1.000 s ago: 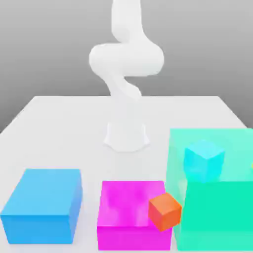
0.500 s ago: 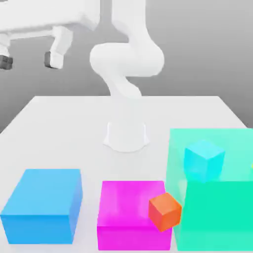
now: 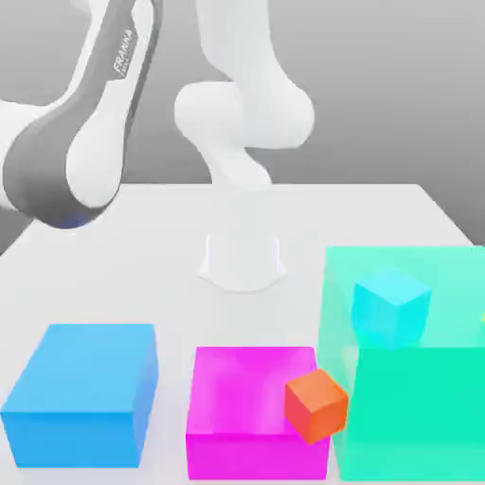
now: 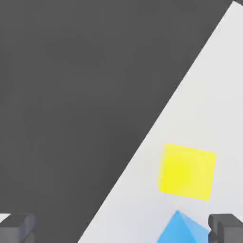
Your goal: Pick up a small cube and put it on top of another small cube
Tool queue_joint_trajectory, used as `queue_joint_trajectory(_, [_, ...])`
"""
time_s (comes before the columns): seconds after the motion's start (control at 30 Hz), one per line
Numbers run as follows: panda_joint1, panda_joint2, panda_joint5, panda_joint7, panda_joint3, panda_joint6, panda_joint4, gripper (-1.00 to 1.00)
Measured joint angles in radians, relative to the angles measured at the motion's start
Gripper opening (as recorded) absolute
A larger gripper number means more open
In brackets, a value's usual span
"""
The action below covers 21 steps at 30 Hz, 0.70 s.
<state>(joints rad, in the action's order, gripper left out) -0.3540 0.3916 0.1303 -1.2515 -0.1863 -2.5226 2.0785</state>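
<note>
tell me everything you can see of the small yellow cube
The small yellow cube is a plain, bright yellow block with flat, unmarked faces and sharp edges, looking like smooth matte plastic. It sits flat on the white table, not far from the table's edge, apart from the corner of the blue block nearby. Nothing touches it but the table; the open gripper is clear of it.

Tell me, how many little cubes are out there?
3: an orange cube against the magenta block, a cyan cube on top of the green block, and a yellow cube on the table near the blue block. Others may be hidden.
</note>
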Motion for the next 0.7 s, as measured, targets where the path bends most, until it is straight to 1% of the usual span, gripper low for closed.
queue_joint_trajectory(0.07, [-0.024, 0.074, 0.024, -0.015, -0.005, -0.015, -0.014, 0.0])
queue_joint_trajectory(0.2, [-0.056, 0.219, 0.064, -0.002, 0.021, -0.106, -0.047, 0.0])
queue_joint_trajectory(0.23, [-0.061, 0.24, 0.068, 0.001, 0.026, -0.121, -0.052, -1.0])
queue_joint_trajectory(0.47, [-0.06, 0.237, 0.07, 0.002, 0.025, -0.12, -0.051, -1.0])
queue_joint_trajectory(0.6, [-0.03, 0.116, 0.037, -0.018, 0.001, -0.032, -0.031, -1.0])
queue_joint_trajectory(0.63, [-0.002, 0.085, 0.03, -0.023, 0.013, -0.025, -0.045, -1.0])
queue_joint_trajectory(0.7, [0.047, 0.027, 0.033, -0.073, 0.04, -0.006, -0.036, -1.0])
